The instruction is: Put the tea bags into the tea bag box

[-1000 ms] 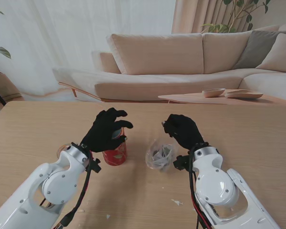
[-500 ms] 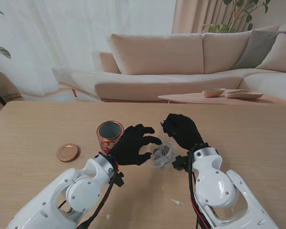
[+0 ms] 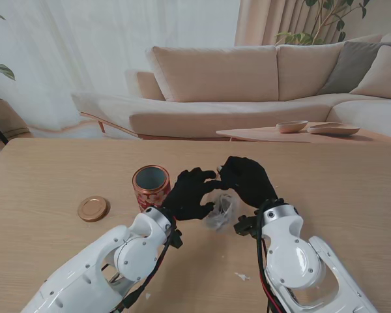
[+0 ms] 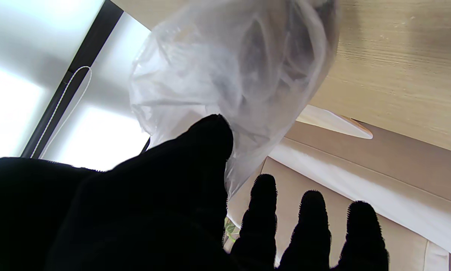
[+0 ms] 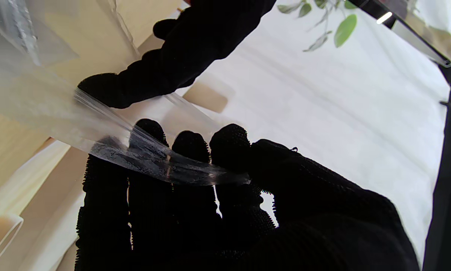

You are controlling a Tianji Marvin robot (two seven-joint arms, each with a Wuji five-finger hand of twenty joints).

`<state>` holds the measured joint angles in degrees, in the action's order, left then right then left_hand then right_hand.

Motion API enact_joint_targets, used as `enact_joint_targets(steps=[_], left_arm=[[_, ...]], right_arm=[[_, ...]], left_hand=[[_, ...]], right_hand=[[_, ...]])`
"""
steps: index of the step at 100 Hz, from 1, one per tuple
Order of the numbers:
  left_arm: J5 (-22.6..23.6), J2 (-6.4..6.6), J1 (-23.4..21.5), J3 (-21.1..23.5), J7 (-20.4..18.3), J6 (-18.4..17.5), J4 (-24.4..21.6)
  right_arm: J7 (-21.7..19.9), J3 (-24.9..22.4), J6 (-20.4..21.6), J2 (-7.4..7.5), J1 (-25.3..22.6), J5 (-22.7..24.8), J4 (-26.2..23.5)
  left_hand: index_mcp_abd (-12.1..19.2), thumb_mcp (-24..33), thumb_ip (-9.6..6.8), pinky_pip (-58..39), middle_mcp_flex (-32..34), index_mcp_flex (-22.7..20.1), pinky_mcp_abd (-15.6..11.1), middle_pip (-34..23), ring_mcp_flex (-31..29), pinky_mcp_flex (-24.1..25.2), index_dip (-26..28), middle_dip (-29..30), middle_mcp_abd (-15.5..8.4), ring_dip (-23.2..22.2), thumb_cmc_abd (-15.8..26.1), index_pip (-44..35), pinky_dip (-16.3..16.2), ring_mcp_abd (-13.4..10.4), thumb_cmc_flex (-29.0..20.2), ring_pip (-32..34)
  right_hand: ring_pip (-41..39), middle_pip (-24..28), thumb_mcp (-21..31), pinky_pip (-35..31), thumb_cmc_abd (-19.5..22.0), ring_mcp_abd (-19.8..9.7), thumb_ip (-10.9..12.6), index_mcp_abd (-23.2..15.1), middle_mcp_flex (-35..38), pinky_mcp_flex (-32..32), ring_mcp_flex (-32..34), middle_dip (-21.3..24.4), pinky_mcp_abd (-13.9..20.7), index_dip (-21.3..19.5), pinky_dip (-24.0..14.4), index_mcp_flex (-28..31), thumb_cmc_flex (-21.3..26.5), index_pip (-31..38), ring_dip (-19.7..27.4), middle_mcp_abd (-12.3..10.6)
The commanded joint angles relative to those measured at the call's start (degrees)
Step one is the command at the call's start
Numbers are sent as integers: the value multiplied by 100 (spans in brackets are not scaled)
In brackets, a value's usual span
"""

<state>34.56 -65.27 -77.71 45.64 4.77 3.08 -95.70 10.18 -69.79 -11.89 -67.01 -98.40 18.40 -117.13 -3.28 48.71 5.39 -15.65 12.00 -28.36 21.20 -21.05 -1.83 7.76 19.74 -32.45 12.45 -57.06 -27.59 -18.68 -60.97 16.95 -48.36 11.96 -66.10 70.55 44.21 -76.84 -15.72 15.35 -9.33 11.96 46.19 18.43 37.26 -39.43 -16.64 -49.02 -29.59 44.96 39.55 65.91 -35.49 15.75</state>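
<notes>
On the desk [image 3: 45, 176] the left hand [image 3: 190, 193] has swung from the red tea bag box [image 3: 150, 184] to the clear bag [image 3: 220, 212], fingers spread. The right hand [image 3: 247, 179] pinches its rim, so emptying seems next.

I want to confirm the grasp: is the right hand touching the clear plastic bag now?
Touching. The right wrist view shows the clear plastic bag pinched between the thumb and fingers of the right hand.
</notes>
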Motion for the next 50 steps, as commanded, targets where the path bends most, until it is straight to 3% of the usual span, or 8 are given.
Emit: enact_joint_targets(steps=[1, 19, 41, 50], left_arm=[[-33, -73, 34, -39, -48, 52, 44], [-100, -125, 116, -153, 42, 132, 124], [-142, -155, 175, -228, 67, 199, 143], [-177, -169, 193, -247, 80, 227, 151]], right_arm=[[-53, 37, 39, -44, -54, 8, -54], [-37, 57, 96, -41, -71, 37, -57], [-37, 58, 134, -36, -103, 64, -66], [-37, 63, 145, -35, -113, 62, -70]], left_hand=[[159, 93, -105, 76, -206, 175, -196, 95, 194, 87, -80, -39, -241, -142, 63, -57, -57, -138, 6, 35], [-46, 156, -94, 57, -203, -53, -197, 79, 192, 90, 55, -167, -222, -175, 58, -502, -90, -132, -65, 103], [-631, 240, -85, 8, -203, -285, -189, -21, 163, 107, 802, -313, -185, -185, 27, -1432, -228, -137, -263, 228], [-710, 148, 110, -6, -203, -212, -178, -54, 157, 114, 1250, -349, -180, -174, -88, -1789, -289, -129, -421, 274]], right_hand=[[-166, 299, 139, -353, 61, -27, 75, -212, 35, -64, 41, -86, 30, 49, -173, 121, -118, 132, -90, 265], [-186, 306, 141, -380, 55, -21, 72, -222, 48, -68, 51, -103, 27, 47, -205, 125, -127, 129, -98, 274], [-248, 325, 159, -464, 39, -5, 74, -229, 80, -59, 86, -130, 18, 51, -271, 146, -138, 120, -122, 324], [-303, 341, 165, -546, 25, 22, 71, -236, 89, -67, 86, -151, 0, 54, -333, 145, -144, 116, -146, 347]])
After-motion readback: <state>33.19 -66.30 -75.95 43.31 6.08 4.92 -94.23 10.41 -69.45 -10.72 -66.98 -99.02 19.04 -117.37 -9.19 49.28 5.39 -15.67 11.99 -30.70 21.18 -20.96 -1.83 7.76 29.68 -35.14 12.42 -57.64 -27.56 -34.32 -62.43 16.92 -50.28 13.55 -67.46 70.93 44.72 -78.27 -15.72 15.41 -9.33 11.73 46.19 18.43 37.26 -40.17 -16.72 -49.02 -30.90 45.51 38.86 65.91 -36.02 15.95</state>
